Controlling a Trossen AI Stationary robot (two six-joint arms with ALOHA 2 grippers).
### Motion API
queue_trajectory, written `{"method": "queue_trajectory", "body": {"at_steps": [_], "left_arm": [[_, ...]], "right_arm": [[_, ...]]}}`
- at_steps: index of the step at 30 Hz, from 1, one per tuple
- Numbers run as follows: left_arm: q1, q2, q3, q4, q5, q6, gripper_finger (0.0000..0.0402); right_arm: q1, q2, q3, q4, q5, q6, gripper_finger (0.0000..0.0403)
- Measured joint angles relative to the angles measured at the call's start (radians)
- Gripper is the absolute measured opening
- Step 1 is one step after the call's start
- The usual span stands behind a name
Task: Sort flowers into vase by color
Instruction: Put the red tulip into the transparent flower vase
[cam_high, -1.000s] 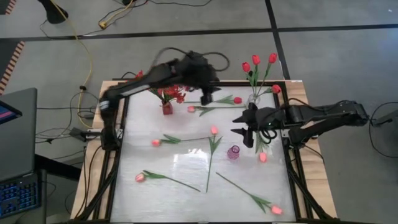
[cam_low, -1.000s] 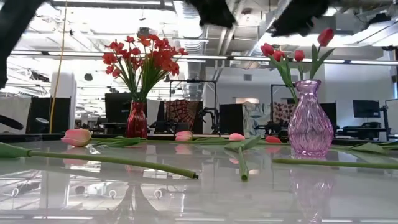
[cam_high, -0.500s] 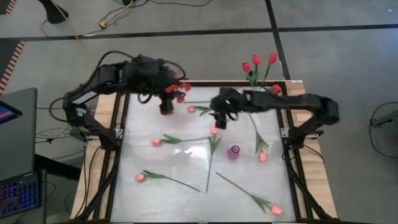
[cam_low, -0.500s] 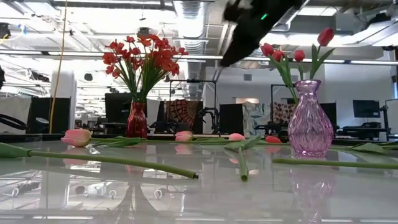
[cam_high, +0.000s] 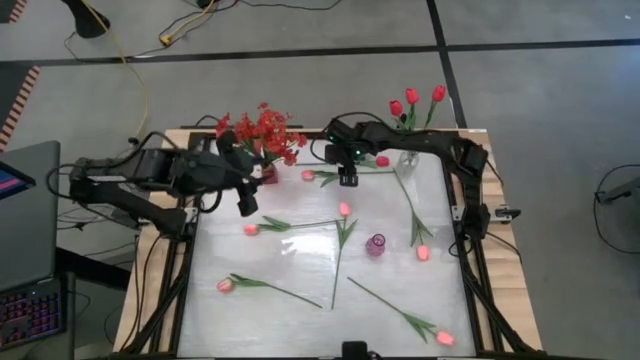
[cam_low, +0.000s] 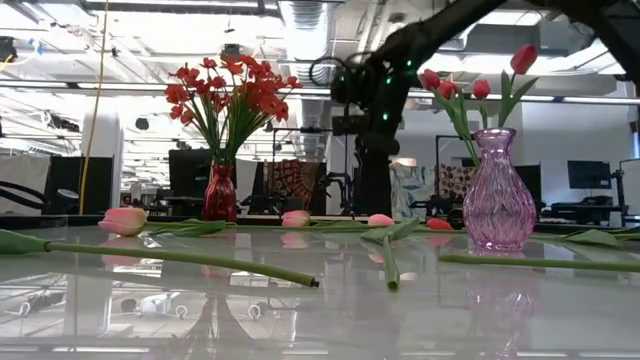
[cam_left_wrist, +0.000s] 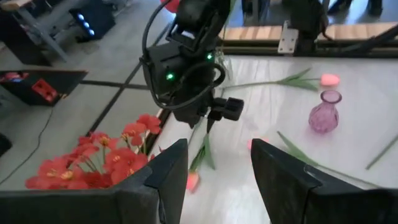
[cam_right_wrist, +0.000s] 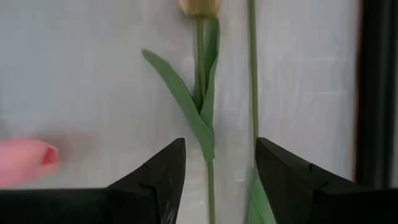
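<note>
**Pink tulip under my open right gripper**

My right gripper (cam_right_wrist: 219, 149) hangs half open and empty over a pink tulip (cam_high: 325, 175) lying near the far edge of the tabletop (cam_high: 300, 320). To do this well, I think I should go straight down, keep its stem in the gap, and pinch the stem, not the leaf. Another stem (cam_right_wrist: 252, 68) lies just beside it, so I must not catch both. My left gripper (cam_high: 247, 207) waits open by the left edge.

I count seven tulips lying down, four red tulips (cam_low: 481, 88) standing, one red spray (cam_high: 262, 128) and three vases.
</note>
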Motion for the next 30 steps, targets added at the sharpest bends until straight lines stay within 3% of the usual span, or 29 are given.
{"method": "queue_trajectory", "body": {"at_steps": [6,12,30], "left_arm": [[0.001,-0.160,-0.216,0.186,0.023,0.004,0.0165],[0.001,-0.249,-0.332,0.284,0.070,0.016,0.0165],[0.000,-0.267,-0.357,0.279,0.088,0.013,0.0165]], "right_arm": [[-0.061,0.043,0.000,0.010,-0.031,-0.032,0.0218],[-0.098,0.076,0.002,0.057,-0.018,-0.033,0.0218],[-0.125,0.173,0.018,0.041,-0.019,-0.032,0.0218]]}}
